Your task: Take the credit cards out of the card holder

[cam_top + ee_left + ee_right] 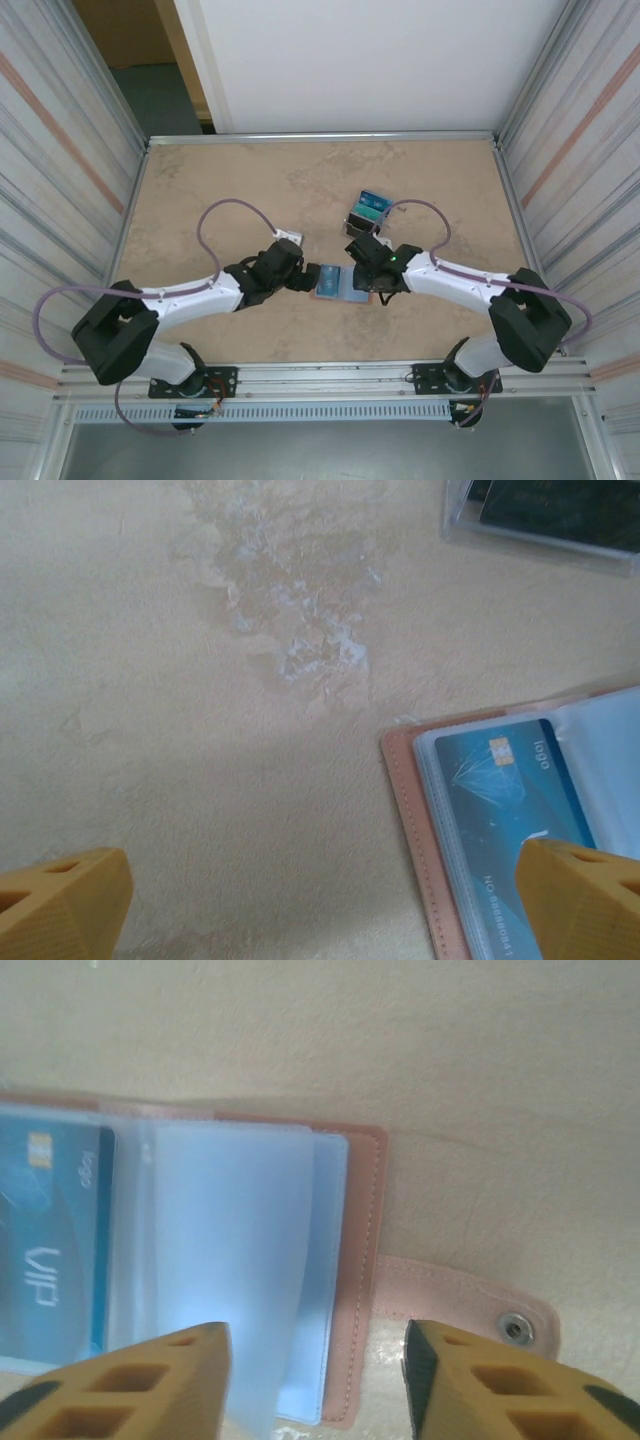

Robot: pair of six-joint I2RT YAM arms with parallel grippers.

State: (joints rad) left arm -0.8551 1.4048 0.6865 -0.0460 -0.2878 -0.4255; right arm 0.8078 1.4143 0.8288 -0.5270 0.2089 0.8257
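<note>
The salmon-pink leather-like folding card holder lies opened flat on the beige marbled counter, near its front middle, between the two arms. Its stitched pink border frames a blue inside fitted with clear plastic sleeves. One light-blue credit card sits inside a sleeve on the left half; it shows a gold chip, the word "logo", a faint diamond drawing and a row of numbers, and "VIP" reads on it in the right wrist view. A frosted sleeve on the right half looks pale blue. A pink closing tab with a metal snap sticks out from the right edge onto the counter.

The left tool is spread wide, one yellow finger over the card's sleeve; contact cannot be told. The right tool hangs over the right half with jaws parted, gripping nothing. A clear plastic box with a teal top stands just behind the holder.
</note>
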